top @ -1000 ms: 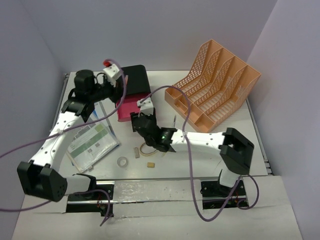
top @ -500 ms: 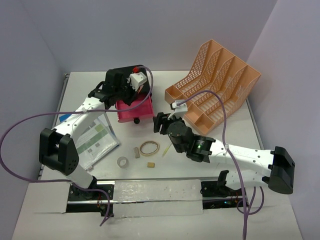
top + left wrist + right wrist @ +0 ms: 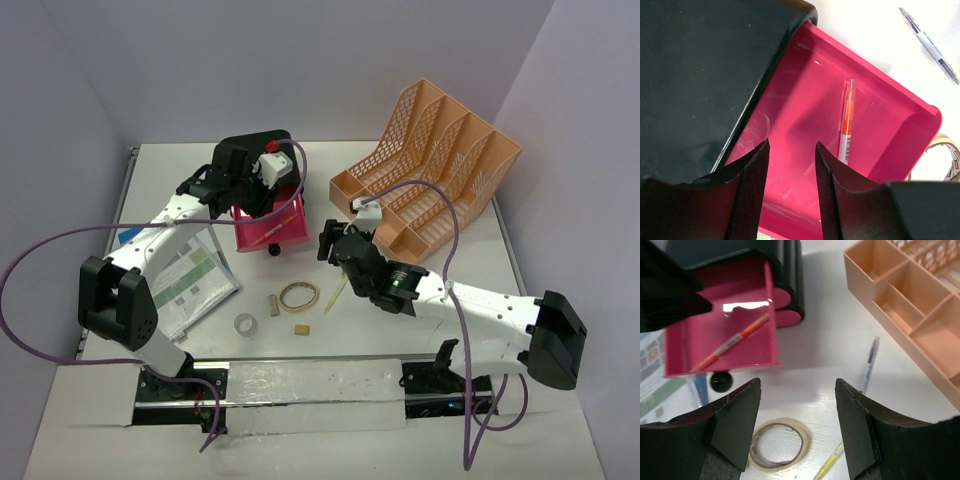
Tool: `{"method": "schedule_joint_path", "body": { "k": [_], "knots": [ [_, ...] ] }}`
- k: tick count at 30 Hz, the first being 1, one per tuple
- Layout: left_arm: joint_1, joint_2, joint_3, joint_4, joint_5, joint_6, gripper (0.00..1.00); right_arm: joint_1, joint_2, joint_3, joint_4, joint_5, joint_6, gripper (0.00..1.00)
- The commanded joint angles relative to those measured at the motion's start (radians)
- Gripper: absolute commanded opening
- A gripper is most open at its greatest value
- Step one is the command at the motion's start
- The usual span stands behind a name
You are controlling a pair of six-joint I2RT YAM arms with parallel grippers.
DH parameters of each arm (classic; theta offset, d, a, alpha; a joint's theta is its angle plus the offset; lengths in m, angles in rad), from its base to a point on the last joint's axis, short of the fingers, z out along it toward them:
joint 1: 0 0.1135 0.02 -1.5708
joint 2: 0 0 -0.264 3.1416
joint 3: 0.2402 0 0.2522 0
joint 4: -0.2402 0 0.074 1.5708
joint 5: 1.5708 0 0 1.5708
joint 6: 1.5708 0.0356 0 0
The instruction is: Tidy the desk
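White and matte, the large rectangular desk [image 3: 318, 160] lay under everything, bearing a black plastic drawer box [image 3: 700, 65] towards its far left and a peach-orange mesh file rack [image 3: 430, 170] at its far right. The left gripper [image 3: 791, 150] hung with its fingers spread and nothing between them above the pulled-out glossy pink plastic drawer [image 3: 805, 125], in which a slim orange-and-clear pen [image 3: 846, 120] lay. The right gripper [image 3: 797, 385], likewise spread and empty, hovered over the desk just to the right of that drawer, behind a beige ring [image 3: 780, 443] that was perhaps a tape roll, with a blue-and-white pen [image 3: 868, 365] lying near the rack
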Motion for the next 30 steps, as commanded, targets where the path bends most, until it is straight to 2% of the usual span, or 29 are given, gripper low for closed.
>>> {"method": "schedule_joint_path", "body": {
  "k": [1,8,16,18,24,30],
  "knots": [
    [-0.003,-0.026,0.049,-0.019,-0.007,-0.027,0.49,-0.056,0.067,0.064,-0.171,-0.019,0.162,0.66],
    [0.002,-0.067,0.043,0.029,-0.066,-0.05,0.51,-0.093,0.193,0.116,-0.235,-0.084,0.227,0.63],
    [0.019,-0.145,0.036,-0.002,0.002,-0.076,0.51,-0.111,0.237,0.085,-0.236,-0.117,0.296,0.61],
    [0.034,-0.183,0.039,-0.006,0.011,-0.09,0.52,-0.113,0.296,0.115,-0.317,-0.106,0.321,0.61],
    [0.18,-0.29,-0.024,-0.01,0.065,-0.107,0.54,-0.112,0.444,0.218,-0.523,-0.092,0.383,0.58],
    [0.388,-0.407,-0.165,0.033,0.092,-0.086,0.57,-0.105,0.457,0.151,-0.528,-0.138,0.43,0.55]
  ]
}}
